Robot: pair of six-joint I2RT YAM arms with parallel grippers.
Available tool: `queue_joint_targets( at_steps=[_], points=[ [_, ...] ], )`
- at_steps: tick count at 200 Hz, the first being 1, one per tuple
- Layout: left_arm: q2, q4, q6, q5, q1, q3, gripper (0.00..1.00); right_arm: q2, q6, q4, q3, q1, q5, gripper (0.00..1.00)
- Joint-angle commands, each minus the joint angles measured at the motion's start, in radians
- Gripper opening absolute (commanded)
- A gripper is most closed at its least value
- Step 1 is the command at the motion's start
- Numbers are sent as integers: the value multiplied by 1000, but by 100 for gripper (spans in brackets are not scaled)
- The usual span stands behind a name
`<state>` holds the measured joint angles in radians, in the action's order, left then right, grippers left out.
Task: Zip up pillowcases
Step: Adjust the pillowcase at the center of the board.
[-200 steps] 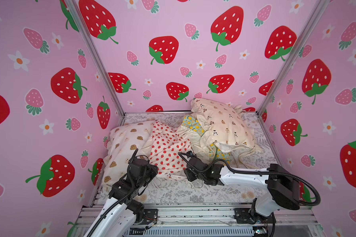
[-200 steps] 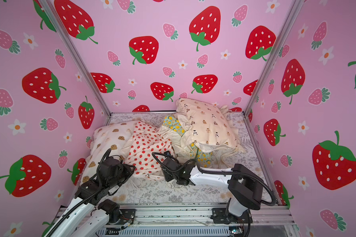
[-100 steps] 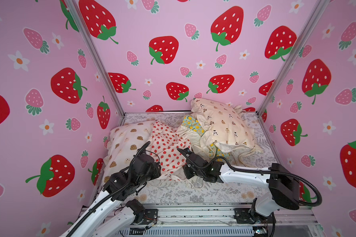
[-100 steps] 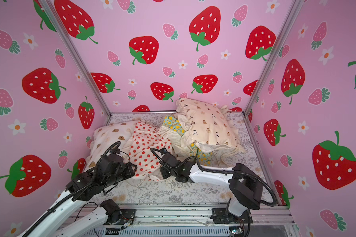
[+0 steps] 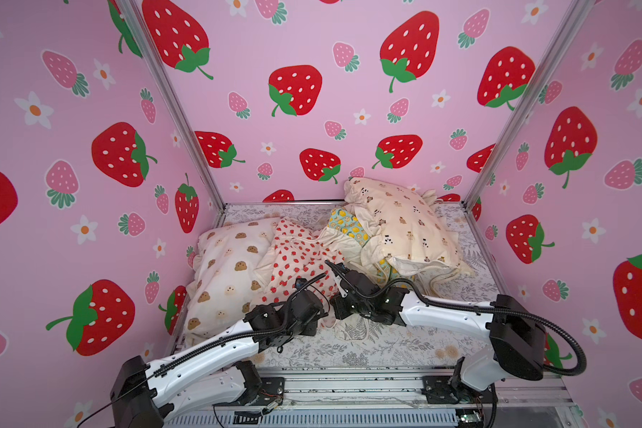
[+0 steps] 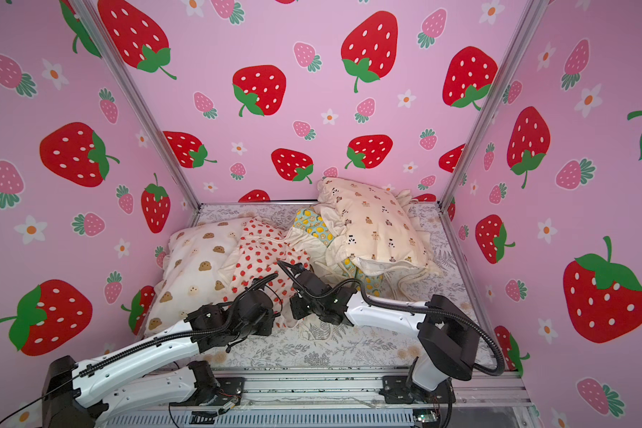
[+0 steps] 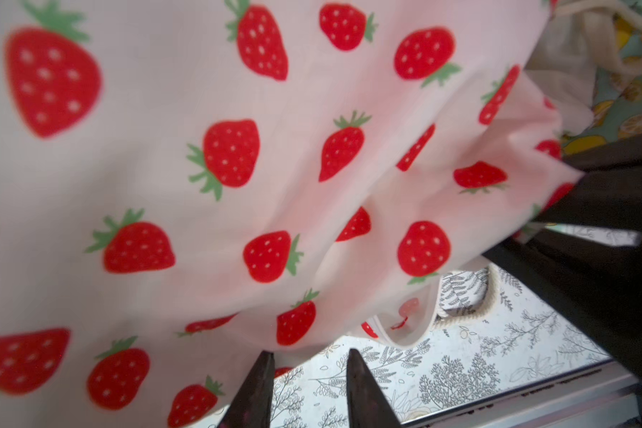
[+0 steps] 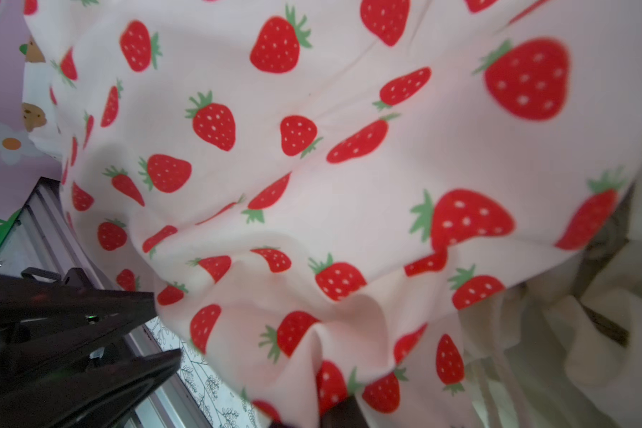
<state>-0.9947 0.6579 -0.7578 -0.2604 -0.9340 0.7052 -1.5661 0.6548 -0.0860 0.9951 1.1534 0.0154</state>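
Several pillowcases lie piled at the back: a cookie-print one [image 5: 227,266], the strawberry-print one [image 5: 297,259], a teal lemon one [image 5: 349,224] and a beige bear one [image 5: 401,226] on top. My right gripper [image 8: 340,411] is shut on a bunched fold at the strawberry pillowcase's [image 8: 312,166] near edge; only one dark finger shows under the cloth. My left gripper [image 7: 308,365] is open, its fingertips [image 7: 353,370] just short of the same pillowcase's [image 7: 238,166] hem, with only the sheet showing between them. In both top views the two wrists [image 5: 301,307] [image 6: 312,296] sit close together. No zipper shows.
A grey fern-print sheet [image 5: 386,348] covers the floor of the cell. Pink strawberry walls [image 5: 89,185] close in on three sides. A metal rail [image 5: 349,385] runs along the front, by both arm bases. A cream cord loop [image 7: 471,315] lies on the sheet near the hem.
The left arm has moved right to the strawberry pillowcase's near edge. The right gripper has moved slightly left and shut on that pillowcase's fabric.
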Motion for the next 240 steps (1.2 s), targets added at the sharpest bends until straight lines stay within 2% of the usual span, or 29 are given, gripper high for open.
queue_joint_targets(
  at_steps=[1,27,47,62,83,101,117,132,149,173,216,240],
  points=[
    [-4,-85,30,-65,-4,-24,37,23,30,29,4,-8,-36,4],
    [34,-81,44,-55,-25,2,35,16,37,25,4,-15,-35,3],
    [99,68,-35,-151,-39,70,35,10,41,38,-4,-23,-52,2],
    [122,118,-36,-136,-53,106,34,8,51,57,-8,-30,-74,2],
    [125,65,-46,-90,-129,83,33,-1,58,62,-1,-39,-103,1],
    [89,62,-60,-125,-211,68,31,0,64,57,1,-45,-116,1],
    [43,42,-60,-112,-235,53,31,0,67,54,0,-47,-124,1],
    [9,0,-55,-116,-235,36,31,0,71,54,0,-50,-130,0],
    [-24,-24,-65,-172,-222,18,33,-6,75,57,0,-50,-135,0],
    [-62,-50,-78,-205,-165,-7,33,-18,83,61,1,-51,-145,0],
    [-63,-179,-56,-165,-59,-79,33,-35,86,60,17,-51,-161,0],
    [-64,-222,-21,-193,-52,-94,35,-44,88,62,23,-50,-165,0]
  ],
)
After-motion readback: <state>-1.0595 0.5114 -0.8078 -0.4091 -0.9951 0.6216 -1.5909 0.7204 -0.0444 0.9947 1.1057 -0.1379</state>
